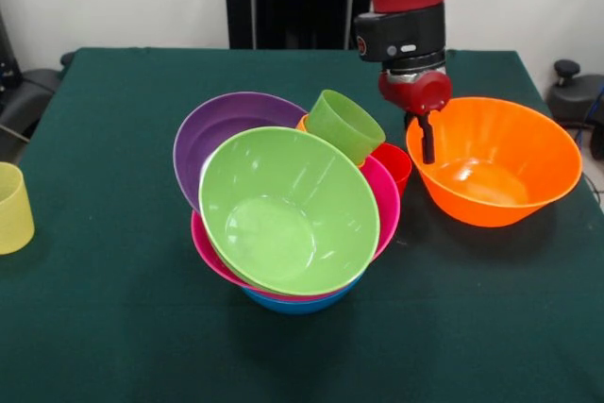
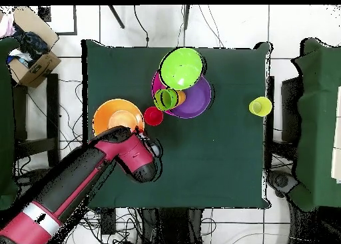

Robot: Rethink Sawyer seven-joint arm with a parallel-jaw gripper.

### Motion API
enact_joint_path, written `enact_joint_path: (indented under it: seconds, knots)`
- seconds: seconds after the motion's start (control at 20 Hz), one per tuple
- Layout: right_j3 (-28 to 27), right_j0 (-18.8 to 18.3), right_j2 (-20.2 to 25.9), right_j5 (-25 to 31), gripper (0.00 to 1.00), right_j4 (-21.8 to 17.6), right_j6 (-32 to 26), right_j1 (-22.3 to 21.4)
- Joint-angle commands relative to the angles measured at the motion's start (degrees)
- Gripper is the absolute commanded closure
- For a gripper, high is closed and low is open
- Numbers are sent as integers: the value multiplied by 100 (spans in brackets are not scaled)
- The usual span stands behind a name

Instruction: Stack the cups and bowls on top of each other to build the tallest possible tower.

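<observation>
**Q:** On the green cloth, where does everything sit?

**Me:** Mid-table stands the tower (image 1: 293, 224): a blue bowl (image 1: 297, 305) at the bottom, a pink bowl (image 1: 382, 197) on it, then the lime green bowl (image 1: 283, 209) tilted toward the near side, with the purple bowl (image 1: 222, 125) leaning behind it at the far left. The green cup (image 1: 344, 125) lies tipped on the far rim of that pile, hiding most of an orange cup (image 1: 302, 123); the red cup (image 1: 394, 163) stands just right of the pile, touching or nearly touching the pink rim. The orange bowl (image 1: 495, 159) rests alone on the table (image 1: 113, 327) to the right, apart from the pile. The pale yellow cup (image 1: 13, 207) is well off at the left edge.

**Q:** And your gripper?

**Me:** My gripper (image 1: 427, 139) hangs over the orange bowl's left rim, one dark finger (image 1: 427, 142) reaching inside the wall. Clenched on the rim or released, I cannot tell; only that finger shows, and from overhead my arm (image 2: 80, 181) covers it
</observation>
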Motion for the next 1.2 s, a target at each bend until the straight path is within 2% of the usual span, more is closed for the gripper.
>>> enact_joint_path:
  seconds: [0.05,0.1,0.15,0.2,0.3,0.4,0.85,1.0,1.2]
  knots:
    - [-123,-84,1029,260,100,625,-1348,282]
    - [-96,28,991,141,100,366,-1311,279]
    - [-47,77,965,109,100,174,-968,266]
    - [12,68,965,49,100,105,-783,216]
    - [59,23,969,-129,100,154,-1168,139]
    - [74,12,954,-194,100,105,-1227,108]
    - [534,258,789,-850,100,-599,-987,-412]
    - [704,274,733,-1011,100,-701,-1121,-699]
    - [819,288,647,-1167,100,-927,-914,-1023]
